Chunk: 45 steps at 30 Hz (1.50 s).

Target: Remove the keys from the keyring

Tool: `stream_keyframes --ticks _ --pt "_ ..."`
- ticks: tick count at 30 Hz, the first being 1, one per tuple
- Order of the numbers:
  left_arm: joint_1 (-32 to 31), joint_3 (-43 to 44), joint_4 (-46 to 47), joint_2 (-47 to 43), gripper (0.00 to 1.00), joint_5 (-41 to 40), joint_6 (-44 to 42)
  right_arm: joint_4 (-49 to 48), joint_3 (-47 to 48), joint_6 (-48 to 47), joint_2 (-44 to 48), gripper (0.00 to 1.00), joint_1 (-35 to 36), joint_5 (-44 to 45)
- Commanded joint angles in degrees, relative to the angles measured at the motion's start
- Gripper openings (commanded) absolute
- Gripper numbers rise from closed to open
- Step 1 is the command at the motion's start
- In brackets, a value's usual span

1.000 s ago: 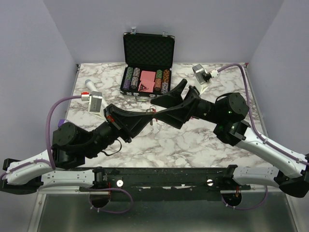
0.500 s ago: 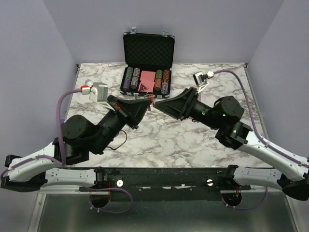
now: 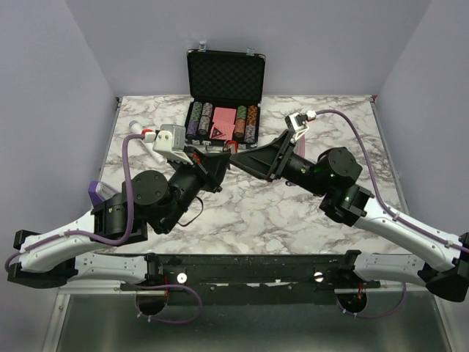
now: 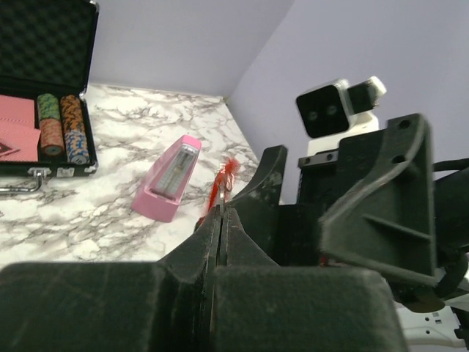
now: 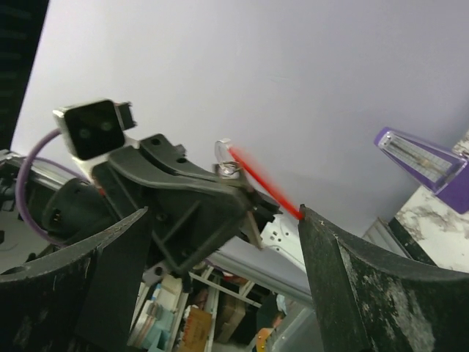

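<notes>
Grey-veined marble table (image 3: 278, 214), lilac walls (image 3: 330, 44). My left fingers (image 4: 245, 246) are pinched together on the thin red keyring (image 5: 262, 185), mid-frame, slanting upper left to lower right. Tiny shiny silver keys (image 5: 224, 155) sit at its upper end. My right fingers (image 5: 352, 286) are wide apart.

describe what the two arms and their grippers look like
Both arms have white lower links and black rounded joints higher up: left arm, right arm. The left gripper and right gripper are black with tapered wedge-shaped fingers. A purple cable loops to a pale boxy camera on each wrist.
</notes>
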<state>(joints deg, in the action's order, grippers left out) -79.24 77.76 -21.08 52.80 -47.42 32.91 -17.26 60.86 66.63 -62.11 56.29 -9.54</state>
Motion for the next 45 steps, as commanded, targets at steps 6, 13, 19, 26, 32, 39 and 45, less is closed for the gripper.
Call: stream_keyframes --ticks 6,13,19,26,32,39,45 --pt "0.1 -1.7 -1.0 -1.6 0.0 -4.3 4.6 -10.3 -2.2 4.2 1.9 0.9 0.2 0.1" --pt "0.1 -1.4 -1.5 -0.7 0.0 -3.6 5.3 -11.3 -2.7 5.0 1.0 0.92 0.2 0.7" --pt "0.1 0.9 0.1 -0.2 0.0 -4.8 0.0 -5.3 -4.8 6.8 2.2 0.93 0.2 2.2" --pt "0.2 3.9 -2.1 2.1 0.0 -4.4 -4.3 7.7 0.1 6.2 1.8 0.95 0.2 2.7" --pt "0.1 5.8 -6.1 4.8 0.0 -3.6 -4.3 4.2 -1.8 7.5 3.0 0.95 0.3 2.2" --pt "0.3 4.9 -7.0 4.4 0.0 -0.1 0.2 -0.3 -1.0 4.6 2.2 0.96 0.2 2.0" --pt "0.3 3.5 -7.0 2.8 0.0 3.5 2.9 -3.6 -0.5 3.3 1.6 0.96 0.3 2.3"
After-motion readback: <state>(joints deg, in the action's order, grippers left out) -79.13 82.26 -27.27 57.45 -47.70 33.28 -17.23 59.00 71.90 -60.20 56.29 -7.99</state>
